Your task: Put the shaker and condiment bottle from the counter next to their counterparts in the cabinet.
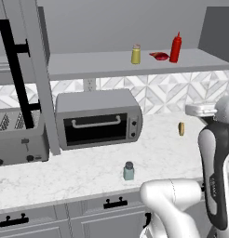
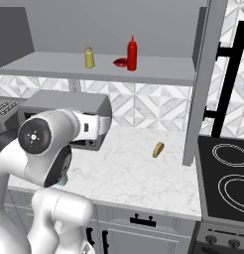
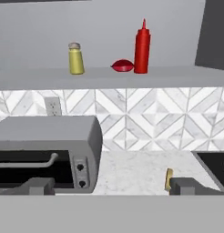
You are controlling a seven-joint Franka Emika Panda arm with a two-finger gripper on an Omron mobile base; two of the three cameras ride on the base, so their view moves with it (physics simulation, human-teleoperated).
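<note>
Gripper (image 3: 111,185) jaws spread wide, nothing between them, touching nothing. In hand view the two dark finger tips (image 3: 40,185) sit far apart at the bottom, one in front of the toaster oven (image 3: 48,152), the other beside a small tan-yellow item (image 3: 168,179) lying on the counter (image 3: 132,170). Hand is raised above the worktop, pointed at the back wall & shelf.

Condiment bottle (image 3: 142,47) stands upright on the cabinet (image 1: 35,93) shelf, well above & ahead of the gripper, just beside the small flat red thing (image 3: 122,65); touching or a hair apart, can't tell. Yellow shaker w/ silver cap (image 3: 76,58) stands on same shelf, off to the left of those two, clearly apart.

Blue-grey shaker (image 1: 129,171) w/ dark cap is upright on the counter near its front edge, in front of the toaster oven, below & well apart from the gripper. In right base view the arm mostly hides it.

Cabinet door w/ long black bar handle (image 1: 16,74) stands open at left in left base view. A toaster (image 1: 18,137) sits left of the oven. Cooktop (image 2: 225,173) lies at the counter's right end.
</note>
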